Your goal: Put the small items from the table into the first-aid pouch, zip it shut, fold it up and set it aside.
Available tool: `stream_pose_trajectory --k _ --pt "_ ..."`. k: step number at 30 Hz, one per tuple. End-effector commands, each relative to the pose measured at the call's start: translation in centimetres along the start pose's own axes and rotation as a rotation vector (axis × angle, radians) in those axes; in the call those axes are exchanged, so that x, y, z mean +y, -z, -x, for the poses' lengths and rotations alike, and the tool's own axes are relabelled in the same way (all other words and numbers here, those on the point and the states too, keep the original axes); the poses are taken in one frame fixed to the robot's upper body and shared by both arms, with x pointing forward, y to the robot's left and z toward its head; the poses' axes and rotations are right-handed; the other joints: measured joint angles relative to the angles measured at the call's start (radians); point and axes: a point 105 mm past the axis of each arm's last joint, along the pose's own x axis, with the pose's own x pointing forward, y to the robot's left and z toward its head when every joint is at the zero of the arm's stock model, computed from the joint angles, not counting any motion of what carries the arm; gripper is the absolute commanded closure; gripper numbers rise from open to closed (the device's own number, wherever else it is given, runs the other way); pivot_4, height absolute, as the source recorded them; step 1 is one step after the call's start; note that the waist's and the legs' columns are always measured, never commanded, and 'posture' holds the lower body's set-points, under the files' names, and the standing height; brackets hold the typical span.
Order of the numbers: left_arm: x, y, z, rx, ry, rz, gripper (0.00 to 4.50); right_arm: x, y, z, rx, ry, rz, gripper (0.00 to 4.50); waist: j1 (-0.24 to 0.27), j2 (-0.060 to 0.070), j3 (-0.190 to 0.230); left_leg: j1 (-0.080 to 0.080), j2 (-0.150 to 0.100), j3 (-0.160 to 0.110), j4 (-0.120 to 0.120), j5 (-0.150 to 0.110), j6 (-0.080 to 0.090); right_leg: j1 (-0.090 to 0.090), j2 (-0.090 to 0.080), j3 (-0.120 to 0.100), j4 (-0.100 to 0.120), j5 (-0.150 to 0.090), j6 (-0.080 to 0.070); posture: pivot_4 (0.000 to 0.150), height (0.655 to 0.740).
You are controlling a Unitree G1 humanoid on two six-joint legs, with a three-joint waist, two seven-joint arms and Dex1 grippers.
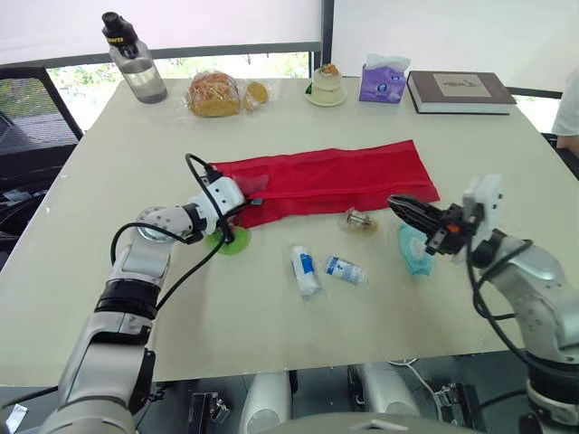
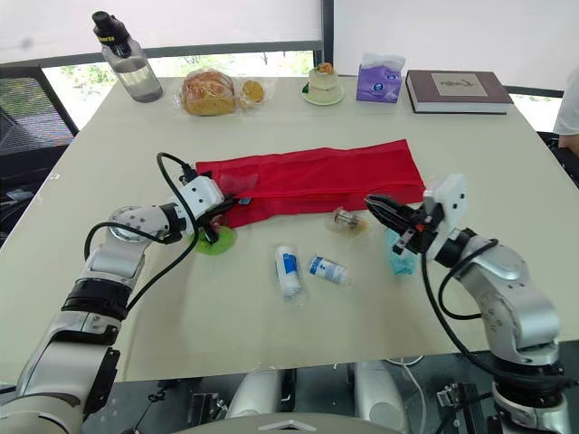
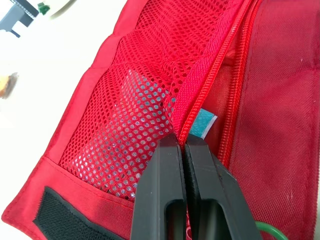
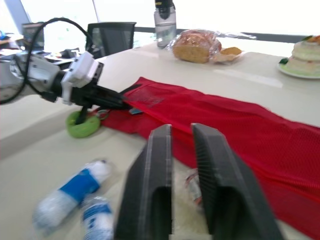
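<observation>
At mid-table: first-aid pouch (image 1: pixel 335 181), red, laid out flat, left gripper (image 1: pixel 246 204) clenched on its zipper edge at the left end. In front of it: bandage roll (image 1: pixel 306 271), smaller roll (image 1: pixel 346 270), clear-wrapped item (image 1: pixel 358 221), teal packet (image 1: pixel 414 251). Right gripper (image 1: pixel 398 203): fingers slightly parted, empty, just beside the clear-wrapped item.

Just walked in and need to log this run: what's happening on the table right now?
The left gripper is shut on the zipper edge of the red pouch, which lies flat and unfolded. The right gripper, open, hovers by a small clear-wrapped item beside the pouch. Two bandage rolls and a teal packet lie loose on the table, not yet packed.
</observation>
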Motion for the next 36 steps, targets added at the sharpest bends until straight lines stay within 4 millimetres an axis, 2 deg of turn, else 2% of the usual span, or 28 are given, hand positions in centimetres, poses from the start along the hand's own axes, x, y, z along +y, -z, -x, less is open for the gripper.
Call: stream_pose_trajectory --k 1,2,4,5,7,10,12,13,16,19,23,30,36 --pt "1.5 0.0 1.1 -0.003 -0.048 -0.014 4.5 1.2 -1.6 1.4 0.003 -0.057 0.036 1.8 -0.001 0.0 0.0 0.0 0.0 0.0 0.0 0.0 0.0 0.0 0.0 0.0 0.0 0.0 0.0 0.15 0.74" --pt "1.6 0.0 1.2 -0.003 -0.048 -0.011 4.5 1.3 -1.5 1.7 0.018 -0.058 0.04 1.28 0.0 0.0 0.0 0.0 0.0 0.001 0.0 0.0 0.0 0.0 0.0 0.0 0.0 0.0 0.0 0.15 0.74" --pt "1.9 -0.3 1.2 -0.021 -0.055 0.008 3.88 1.1 -1.5 2.2 0.026 -0.038 0.047 0.31 0.001 -0.001 0.0 0.0 0.0 0.0 0.0 0.0 0.0 0.0 0.0 0.0 0.0 0.0 0.0 0.15 0.74" --pt "1.9 -0.5 1.2 -0.036 -0.052 0.023 3.5 1.0 -1.5 2.3 0.021 -0.03 0.045 0.0 0.001 -0.001 0.001 0.0 0.0 0.0 0.0 0.0 0.0 0.0 0.0 0.0 0.0 0.0 0.0 0.15 0.74" --pt "1.5 -1.3 1.4 -0.07 -0.011 0.025 2.66 0.9 -1.6 2.3 0.013 -0.017 0.047 0.0 0.001 -0.001 0.001 0.0 0.0 0.001 0.0 0.0 0.0 0.0 0.0 0.0 0.0 0.0 0.0 0.15 0.74" --pt "1.5 -1.9 1.9 -0.09 0.021 0.002 0.98 1.0 -1.7 2.2 0.009 -0.004 0.057 0.0 0.002 -0.001 0.001 0.0 0.0 0.001 0.0 0.0 0.0 0.0 0.0 0.0 -0.001 0.0 0.0 0.15 0.74" --pt "1.8 -2.5 2.1 -0.107 0.013 -0.007 0.25 1.0 -1.7 2.2 0.009 0.0 0.06 0.0 0.002 -0.002 0.001 0.0 0.0 0.001 0.0 0.0 0.0 0.0 0.0 0.0 -0.001 0.0 0.0 0.15 0.74" --pt "2.1 -2.8 2.1 -0.117 -0.006 -0.014 0.07 1.0 -1.7 2.2 0.008 0.001 0.061 0.0 0.002 -0.002 0.001 0.0 0.0 0.001 0.0 0.0 0.0 0.0 0.0 0.0 -0.001 0.0 0.0 0.15 0.74" --pt "2.6 -4.0 1.5 -0.156 -0.067 -0.035 0.07 1.1 -2.1 2.1 -0.025 0.012 0.056 0.0 0.003 -0.002 0.001 0.0 0.0 0.001 0.0 0.0 0.0 0.0 0.0 0.0 -0.001 0.0 0.0 0.15 0.74" --pt "1.9 -5.2 0.6 -0.201 -0.065 -0.003 0.07 1.2 -2.4 1.9 -0.039 0.013 0.056 0.0 0.006 -0.002 0.001 0.0 0.0 0.001 0.0 0.0 0.0 0.0 0.0 0.0 -0.001 0.0 0.001 0.15 0.74" --pt "-0.8 -7.6 -3.2 -0.244 0.008 0.008 0.07 1.2 -2.2 1.3 -0.022 -0.002 0.065 0.0 0.018 -0.002 0.001 0.0 -0.001 0.001 0.001 0.0 0.0 0.001 0.0 0.0 -0.001 0.0 0.001 0.15 0.74" --pt "-0.7 -8.2 -7.7 -0.18 -0.025 0.065 0.07 0.0 -2.2 0.4 -0.008 0.093 0.157 0.0 0.023 -0.003 0.001 0.0 -0.001 0.0 0.003 0.0 0.0 0.001 0.002 0.001 0.0 -0.001 0.003 0.15 0.74" --pt "-1.1 -7.6 -9.4 -0.118 -0.021 0.011 0.07 -0.2 -2.3 0.7 -0.001 0.126 0.182 0.0 0.024 -0.003 0.002 -0.001 -0.002 0.0 0.002 0.0 0.0 0.001 0.001 0.002 0.0 -0.001 0.003 0.15 0.74"
